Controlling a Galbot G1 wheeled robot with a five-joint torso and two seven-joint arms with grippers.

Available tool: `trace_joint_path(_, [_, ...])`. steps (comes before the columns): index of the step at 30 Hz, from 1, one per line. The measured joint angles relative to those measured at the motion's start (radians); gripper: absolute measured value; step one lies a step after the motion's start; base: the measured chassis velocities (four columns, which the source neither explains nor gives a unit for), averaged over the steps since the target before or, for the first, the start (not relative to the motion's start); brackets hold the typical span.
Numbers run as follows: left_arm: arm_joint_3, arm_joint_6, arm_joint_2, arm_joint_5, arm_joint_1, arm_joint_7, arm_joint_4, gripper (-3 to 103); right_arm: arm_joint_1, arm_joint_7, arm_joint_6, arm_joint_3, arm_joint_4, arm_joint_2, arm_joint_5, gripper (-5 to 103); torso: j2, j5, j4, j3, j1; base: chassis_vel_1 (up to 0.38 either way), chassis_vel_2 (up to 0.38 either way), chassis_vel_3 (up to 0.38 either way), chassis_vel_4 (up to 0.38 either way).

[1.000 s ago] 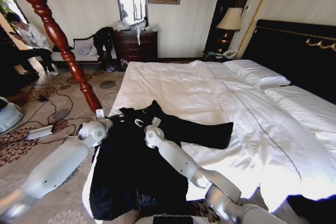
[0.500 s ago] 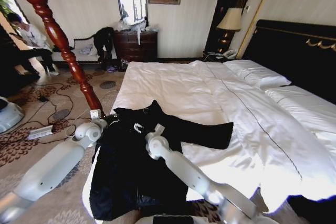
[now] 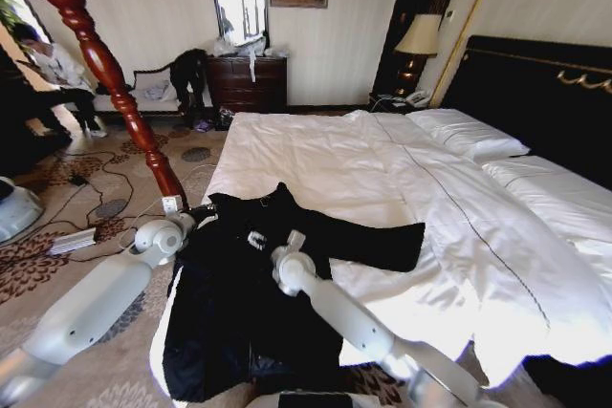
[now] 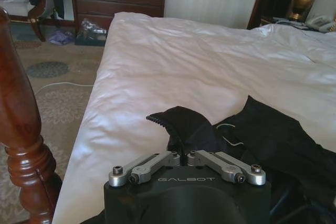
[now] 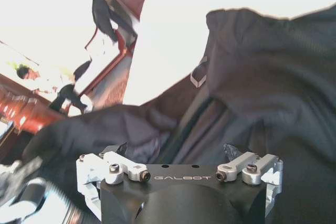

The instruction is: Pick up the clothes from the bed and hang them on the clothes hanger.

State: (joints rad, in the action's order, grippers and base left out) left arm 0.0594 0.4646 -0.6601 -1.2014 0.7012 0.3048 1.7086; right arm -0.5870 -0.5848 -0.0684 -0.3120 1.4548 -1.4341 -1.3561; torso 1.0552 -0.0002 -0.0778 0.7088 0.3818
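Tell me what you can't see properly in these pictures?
- Head view: the clothes hanger top is cut off by the picture's edge, and its foot is hidden behind the left arm.
- Head view: the right claw fingertips are too small to judge.
- Left wrist view: the left claw fingertips sink into the clothes.

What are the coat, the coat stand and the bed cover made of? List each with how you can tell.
Coat: soft, matte black cloth, probably woven; it folds and slumps limply on the bed.
Coat stand: reddish-brown wood, glossy varnish; turned spindle shape with bright highlights.
Bed cover: white fabric, likely cotton; soft wrinkles and a stitched seam, slight sheen.
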Motion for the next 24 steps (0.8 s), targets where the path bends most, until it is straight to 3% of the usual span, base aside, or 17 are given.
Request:
trace_joint_path(8, [-0.005,0.030,0.025,-0.026,-0.006,-0.021,0.046,1,0.058,0.023,0.027,-0.033,-0.144,-0.064,0.019,100,0.000,0.0000,0.0001,0.000,0.000,0.000,0.000,0.000,0.000])
trace_joint_path(16, [0.004,0.044,0.015,-0.037,-0.009,-0.021,0.082,1,0.157,0.060,0.044,-0.095,-0.347,-0.173,0.029,100,0.000,0.0000,0.0002,0.000,0.000,0.000,0.000,0.000,0.000])
trace_joint_path(24, [0.030,0.031,0.003,-0.045,-0.003,-0.026,0.104,1,0.211,0.068,0.044,-0.167,-0.405,-0.178,0.007,100,0.000,0.0000,-0.0002,0.000,0.000,0.000,0.000,0.000,0.000])
